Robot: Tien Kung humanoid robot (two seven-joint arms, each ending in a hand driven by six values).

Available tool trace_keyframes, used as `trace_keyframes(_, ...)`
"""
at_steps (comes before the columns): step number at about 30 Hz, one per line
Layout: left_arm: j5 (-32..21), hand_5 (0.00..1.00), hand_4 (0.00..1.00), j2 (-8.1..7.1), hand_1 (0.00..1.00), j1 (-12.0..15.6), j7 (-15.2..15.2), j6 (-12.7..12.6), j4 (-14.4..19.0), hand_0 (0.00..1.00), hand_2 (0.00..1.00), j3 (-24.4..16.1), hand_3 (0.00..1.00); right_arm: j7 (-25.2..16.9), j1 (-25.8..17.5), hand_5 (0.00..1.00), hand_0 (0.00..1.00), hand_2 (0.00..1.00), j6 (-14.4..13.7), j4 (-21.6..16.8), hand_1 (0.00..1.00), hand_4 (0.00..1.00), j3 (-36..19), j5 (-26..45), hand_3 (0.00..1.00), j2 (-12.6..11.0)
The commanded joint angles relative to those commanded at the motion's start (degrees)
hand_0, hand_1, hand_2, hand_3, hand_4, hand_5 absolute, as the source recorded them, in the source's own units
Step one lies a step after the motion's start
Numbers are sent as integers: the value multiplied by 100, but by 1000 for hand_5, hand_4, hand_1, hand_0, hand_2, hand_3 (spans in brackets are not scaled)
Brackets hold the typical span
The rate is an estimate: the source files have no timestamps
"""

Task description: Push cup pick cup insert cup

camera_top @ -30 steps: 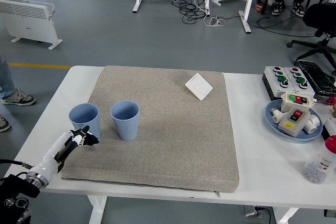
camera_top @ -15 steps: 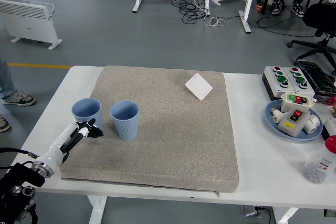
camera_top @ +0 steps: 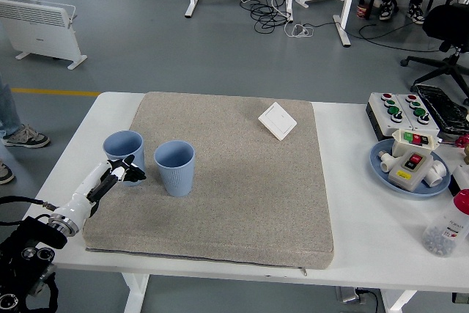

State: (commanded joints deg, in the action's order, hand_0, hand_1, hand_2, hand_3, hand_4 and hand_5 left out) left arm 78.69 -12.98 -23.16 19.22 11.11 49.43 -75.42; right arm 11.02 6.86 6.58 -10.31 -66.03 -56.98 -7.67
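Observation:
Two light blue ribbed cups stand upright on the grey mat [camera_top: 234, 181]. The left cup [camera_top: 122, 153] sits at the mat's left edge, and the right cup [camera_top: 174, 168] stands a short way to its right. My left hand [camera_top: 124, 171] comes in from the lower left on a white forearm, with its dark fingers curled against the near side of the left cup's wall. The fingers do not wrap around the cup. The right arm does not show.
A white switch plate [camera_top: 278, 120] lies at the mat's far right. On the table's right are a button box [camera_top: 398, 110], a blue plate [camera_top: 385, 168] with parts, and a plastic bottle [camera_top: 448, 226]. Chairs and desk legs stand beyond the table.
My left hand has pushed forward and slightly right. The left cup has slid away from me and a little toward the right cup.

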Motion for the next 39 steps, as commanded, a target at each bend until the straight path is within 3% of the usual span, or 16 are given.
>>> trace_keyframes(24,212,998,629,196,595,-681,180,-41,-925,631,506,-63,455,6,18,507,785,719,10,0,700,153,85,8,585,11)
trace_keyframes(39,309,998,623,238,593,-748,180,-33,-992,625,505,-160,454,1,26,508,784,719,15,0,700,152,133,16,585,23)
